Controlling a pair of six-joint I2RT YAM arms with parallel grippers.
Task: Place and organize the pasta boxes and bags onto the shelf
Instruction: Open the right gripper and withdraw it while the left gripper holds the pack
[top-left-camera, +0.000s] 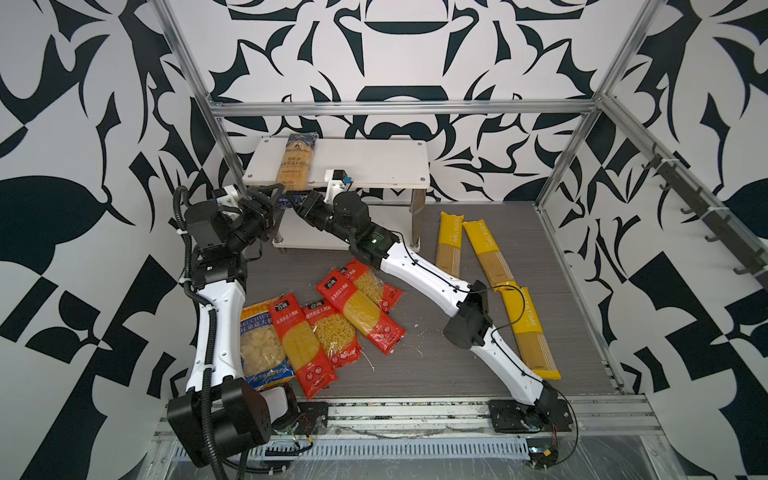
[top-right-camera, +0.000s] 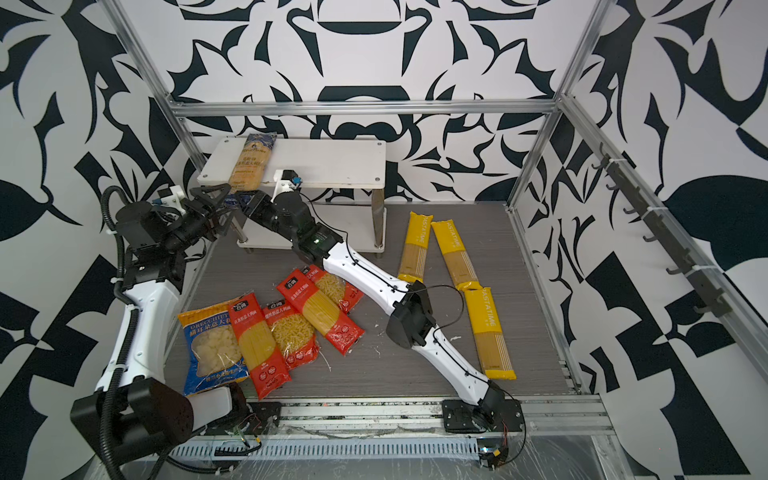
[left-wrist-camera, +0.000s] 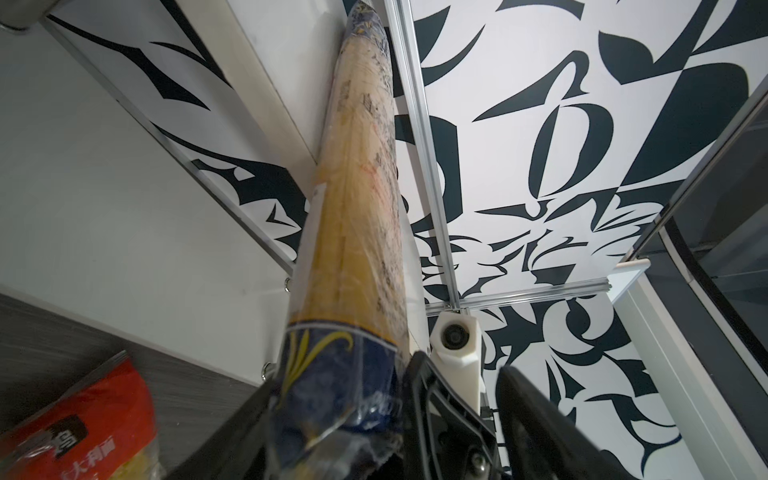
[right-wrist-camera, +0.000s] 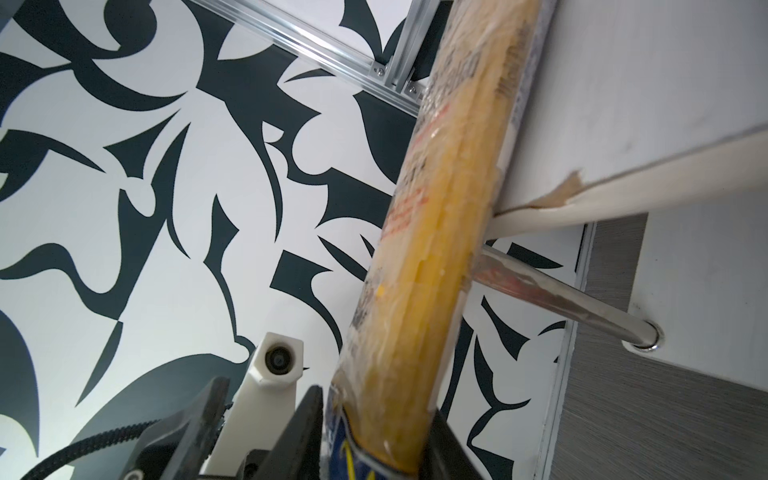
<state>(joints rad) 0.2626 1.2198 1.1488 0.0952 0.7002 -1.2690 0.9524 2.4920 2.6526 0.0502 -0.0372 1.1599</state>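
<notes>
Settling dark-blue packet (top-left-camera: 296, 160) on shelf (top-left-camera: 374, 162), 11 o'clock.
Left tool (top-left-camera: 272, 195), right tool (top-left-camera: 296, 204) at its overhanging end, grip unclear; eight packets (top-left-camera: 361, 307) left on desk (top-left-camera: 436, 353).

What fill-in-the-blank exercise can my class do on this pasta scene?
The dark-blue packet lies on the shelf's ___ board.
___ long yellow packets lie on the table.
The four packets beside the blue-orange bag are ___.
Missing words: top; three; red.
</notes>
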